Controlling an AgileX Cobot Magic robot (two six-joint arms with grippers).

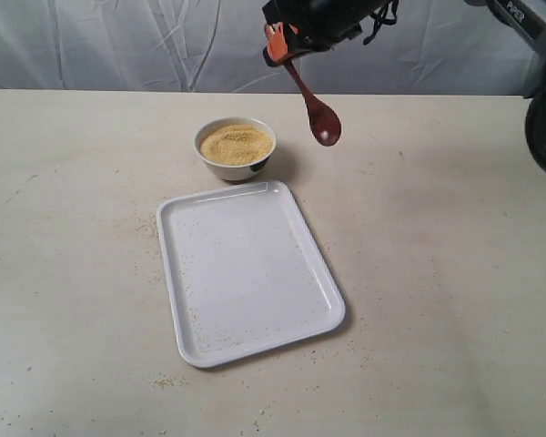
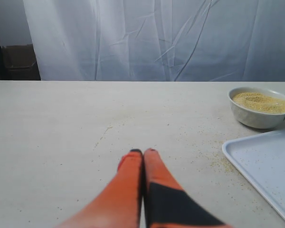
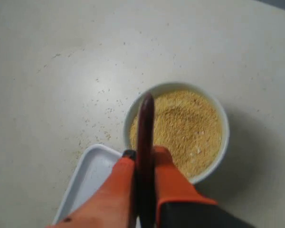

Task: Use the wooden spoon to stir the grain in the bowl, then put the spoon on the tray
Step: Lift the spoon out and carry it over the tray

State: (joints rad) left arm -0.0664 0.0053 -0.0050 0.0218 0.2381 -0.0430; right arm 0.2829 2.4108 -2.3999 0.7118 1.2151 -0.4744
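Wooden spoon: You see the wooden spoon [image 1: 315,107] hanging head-down in the upper middle of the exterior frame. It is tilted, its oval head is in the air just right of the bowl [image 1: 253,169], and it touches nothing.
Risk, grip: You hold a slim handle by its far end, so the head will likely lever the spoon round or slip it once it meets the grain [image 1: 236,143].
Risk, aim: From the exterior view the head looks offset from the bowl's opening. A straight descent could strike the rim or the table [image 1: 437,273], and a knock could shove the small bowl toward the tray [image 1: 255,264].
Risk, spill: The grain sits close to the rim, so a deep or fast stroke probably pushes more over the side. Loose specks already dot the tray and the table around it.
Spoon to gripper: The handle runs down and to the right from the right gripper [image 1: 282,44], with nearly its whole length clear below the fingers.
Right gripper: It sits at the top edge of the frame, its orange fingers clamped on the handle from both sides.
Tray: It lies in the centre of the frame, just below the bowl.
Left gripper: The left gripper [image 2: 143,153] has its fingers pressed together on nothing, well above bare table.
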